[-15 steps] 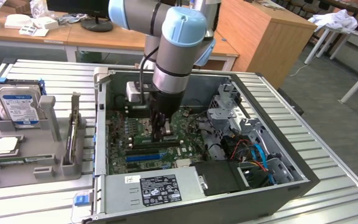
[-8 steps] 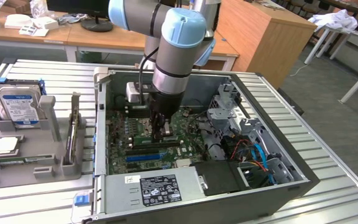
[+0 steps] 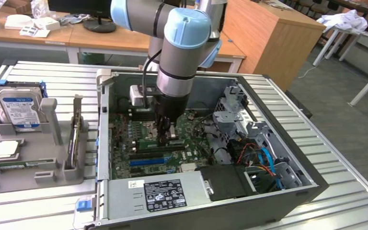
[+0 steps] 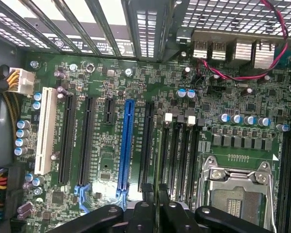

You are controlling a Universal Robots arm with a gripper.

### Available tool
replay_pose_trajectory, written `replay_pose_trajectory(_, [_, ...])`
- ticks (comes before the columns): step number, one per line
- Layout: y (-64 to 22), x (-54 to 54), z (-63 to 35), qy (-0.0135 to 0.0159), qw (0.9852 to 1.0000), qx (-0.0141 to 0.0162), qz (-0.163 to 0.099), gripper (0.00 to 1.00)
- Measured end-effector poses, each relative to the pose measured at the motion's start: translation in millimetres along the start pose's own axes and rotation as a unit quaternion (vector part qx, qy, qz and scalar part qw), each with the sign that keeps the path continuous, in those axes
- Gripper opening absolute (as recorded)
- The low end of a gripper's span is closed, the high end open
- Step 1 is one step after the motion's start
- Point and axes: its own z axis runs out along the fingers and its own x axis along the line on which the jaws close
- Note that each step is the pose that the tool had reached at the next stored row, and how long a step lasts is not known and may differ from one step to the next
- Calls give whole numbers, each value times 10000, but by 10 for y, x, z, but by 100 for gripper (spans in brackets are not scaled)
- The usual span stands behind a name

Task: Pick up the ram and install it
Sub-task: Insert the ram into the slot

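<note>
Exterior view: a ribbed, slatted metal bench [image 3: 347, 189] carries an open computer case [image 3: 270, 207] of grey sheet steel. A moulded grey fixture [image 3: 50, 168] near the bench's edge on the exterior view's left props up a silver hard drive [image 3: 19, 108]. The grey and pale blue arm [image 3: 178, 48] reaches straight down into the case. Its dark claw [image 3: 166, 139] hangs just over the green motherboard [image 3: 193, 125], beyond the boxy silver power supply [image 3: 159, 192].

Wrist view: the claw's black, rounded fingers [image 4: 178, 217] are drawn close, pinching the ram [image 4: 158, 200], seen edge-on as a thin dark strip. It hangs above the long black memory slots [image 4: 179, 155], between a blue slot [image 4: 126, 145] and the shiny square processor socket [image 4: 238, 188]
</note>
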Motion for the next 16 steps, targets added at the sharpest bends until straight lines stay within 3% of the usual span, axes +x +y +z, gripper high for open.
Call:
replay_pose_trajectory(13, [69, -19, 2, 18, 10000, 0, 0, 13])
replay_pose_trajectory(16, [70, -20, 2, 30, 10000, -19, 1, 13])
